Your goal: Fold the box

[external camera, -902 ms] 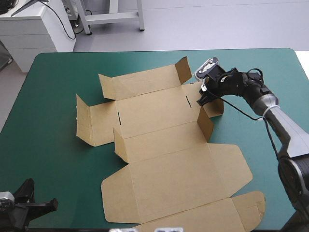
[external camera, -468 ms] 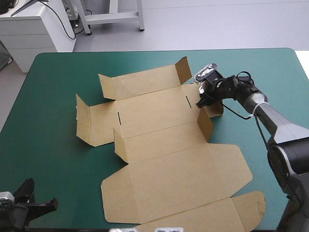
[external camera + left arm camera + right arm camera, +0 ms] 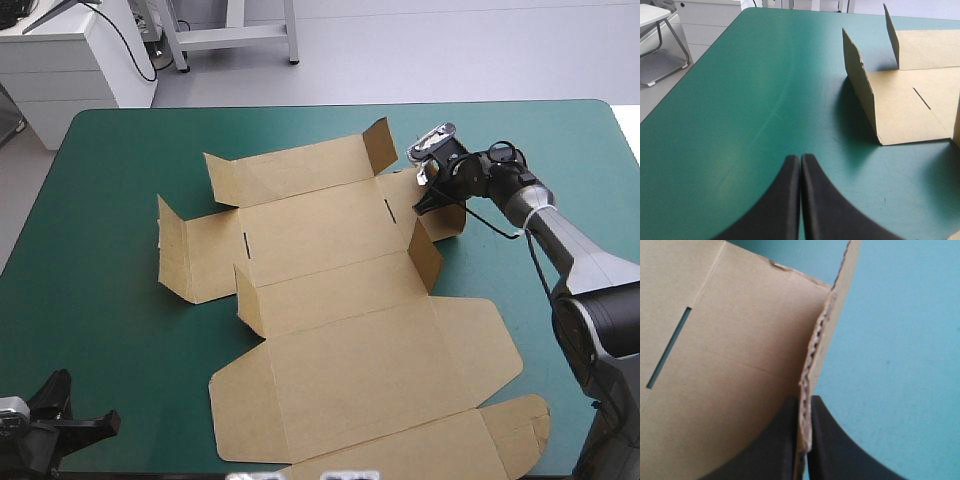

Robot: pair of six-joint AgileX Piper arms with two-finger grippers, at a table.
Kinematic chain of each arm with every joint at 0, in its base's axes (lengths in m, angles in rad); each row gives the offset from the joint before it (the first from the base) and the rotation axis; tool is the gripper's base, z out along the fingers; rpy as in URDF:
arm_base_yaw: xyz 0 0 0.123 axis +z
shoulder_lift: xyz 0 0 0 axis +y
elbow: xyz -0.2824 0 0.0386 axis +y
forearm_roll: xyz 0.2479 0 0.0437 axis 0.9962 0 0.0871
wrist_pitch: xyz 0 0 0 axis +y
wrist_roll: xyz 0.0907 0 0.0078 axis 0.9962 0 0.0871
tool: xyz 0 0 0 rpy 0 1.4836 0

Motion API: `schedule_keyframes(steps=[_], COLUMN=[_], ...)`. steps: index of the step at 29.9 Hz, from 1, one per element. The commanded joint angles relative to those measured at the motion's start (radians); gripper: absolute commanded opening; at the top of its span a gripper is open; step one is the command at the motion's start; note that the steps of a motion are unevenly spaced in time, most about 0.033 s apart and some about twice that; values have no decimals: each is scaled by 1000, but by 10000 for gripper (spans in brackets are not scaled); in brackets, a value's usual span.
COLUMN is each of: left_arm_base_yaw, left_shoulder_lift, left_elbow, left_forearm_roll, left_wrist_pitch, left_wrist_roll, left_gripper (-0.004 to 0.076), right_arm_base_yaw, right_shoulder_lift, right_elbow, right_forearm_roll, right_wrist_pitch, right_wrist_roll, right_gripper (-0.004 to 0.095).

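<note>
The brown box point(image 3: 340, 330) lies as a cut sheet across the middle of the table, with several side flaps standing up. My right gripper point(image 3: 428, 196) sits at the small flap on the sheet's far right side. In the right wrist view its black fingers point(image 3: 790, 440) are all but shut, pinching that flap's raw edge point(image 3: 816, 352) between them. My left gripper point(image 3: 108, 423) hangs above the table at the near left corner, shut and holding nothing. In the left wrist view the left gripper point(image 3: 800, 159) points over bare cover toward the box's raised left flap point(image 3: 860, 80).
The lid panel with its rounded tuck flap point(image 3: 520, 420) reaches the table's near edge at the right. Teal-green cover point(image 3: 90, 230) shows between the box and the table's left edge, and more lies beyond the right arm.
The right gripper's fingers, open just before, have come together on the box's far right flap. That flap now stands a little more upright. The left arm has not moved.
</note>
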State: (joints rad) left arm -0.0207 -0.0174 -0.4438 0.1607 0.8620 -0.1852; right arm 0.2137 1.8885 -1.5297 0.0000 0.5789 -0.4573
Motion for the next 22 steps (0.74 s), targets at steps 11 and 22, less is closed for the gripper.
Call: schedule_keyframes(steps=[11,22], left_arm_base_yaw=[1,1], left_shoulder_lift=[-5,-5], left_elbow=[-22,-22], left_forearm_roll=[4,4], left_wrist_pitch=[-77,-77], left_wrist_roll=[-5,-5], left_gripper=[-8,-8], right_arm_base_yaw=[8,218], right_shoulder_lift=[-64,-138], right_elbow=[-390,-393], right_forearm_roll=[-47,-176], right_wrist_pitch=[214,198], right_wrist_roll=[-176,-340], right_gripper=[-19,-13])
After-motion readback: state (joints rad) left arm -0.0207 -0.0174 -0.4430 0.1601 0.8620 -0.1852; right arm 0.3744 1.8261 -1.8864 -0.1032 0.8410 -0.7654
